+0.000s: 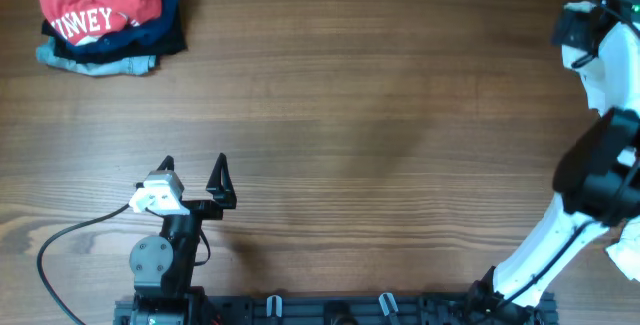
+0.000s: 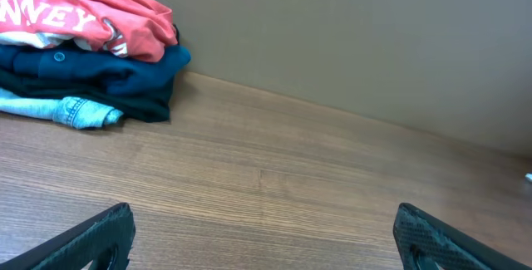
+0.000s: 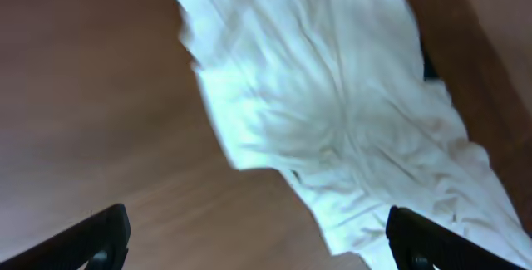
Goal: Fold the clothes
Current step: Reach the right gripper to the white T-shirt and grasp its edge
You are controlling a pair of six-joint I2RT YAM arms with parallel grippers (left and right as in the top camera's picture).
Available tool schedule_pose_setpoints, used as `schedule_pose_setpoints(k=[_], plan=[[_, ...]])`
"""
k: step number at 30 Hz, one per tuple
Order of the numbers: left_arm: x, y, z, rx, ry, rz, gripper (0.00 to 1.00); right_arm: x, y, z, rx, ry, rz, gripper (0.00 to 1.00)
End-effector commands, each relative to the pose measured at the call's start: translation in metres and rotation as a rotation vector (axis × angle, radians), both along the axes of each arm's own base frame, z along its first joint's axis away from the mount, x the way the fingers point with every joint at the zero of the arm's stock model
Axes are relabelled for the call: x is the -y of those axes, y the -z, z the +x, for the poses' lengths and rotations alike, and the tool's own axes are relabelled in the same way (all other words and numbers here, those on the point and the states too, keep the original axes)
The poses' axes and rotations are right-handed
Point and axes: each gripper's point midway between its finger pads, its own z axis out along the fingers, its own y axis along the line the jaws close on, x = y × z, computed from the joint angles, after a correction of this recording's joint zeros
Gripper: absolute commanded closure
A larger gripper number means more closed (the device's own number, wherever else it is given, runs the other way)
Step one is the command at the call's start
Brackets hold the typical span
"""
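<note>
The clothes, a wrinkled white T-shirt (image 3: 332,112), show at the overhead view's right edge and in the right wrist view, lying spread on a brown surface and blurred. My right gripper (image 3: 258,224) hangs open above the shirt's near edge, its right finger over the cloth and its left finger over bare wood, with nothing between them. From overhead the right arm (image 1: 600,165) reaches past the table's right edge, and both the shirt and that gripper show at the top right. My left gripper (image 1: 195,175) stands open and empty near the front left of the table, with its fingers (image 2: 116,228) wide apart over bare wood.
A stack of folded garments (image 1: 110,15), a red shirt with white letters on top of navy, black and light-blue ones, sits at the table's back left corner (image 2: 83,54). A black cable (image 1: 60,245) loops by the left arm's base.
</note>
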Motion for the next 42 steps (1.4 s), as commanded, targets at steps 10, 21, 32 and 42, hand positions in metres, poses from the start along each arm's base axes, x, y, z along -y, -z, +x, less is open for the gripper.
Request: schedule_pose_setpoints(k=[10,21,32,42], plan=[[0.0,0.002,0.0,0.0,-0.001,0.021,0.0,0.025,0.086,0.02,-0.037,-0.133,0.048,0.1],[0.0,0.002,0.0,0.0,-0.001,0.021,0.0,0.016,0.123,0.03,0.003,-0.168,0.139,0.22],[0.0,0.002,0.0,0.0,-0.002,0.021,0.0,0.014,0.157,0.014,-0.059,-0.127,0.194,0.57],[0.0,0.002,0.0,0.0,-0.001,0.021,0.0,0.021,0.129,0.013,0.016,0.021,0.23,0.96]])
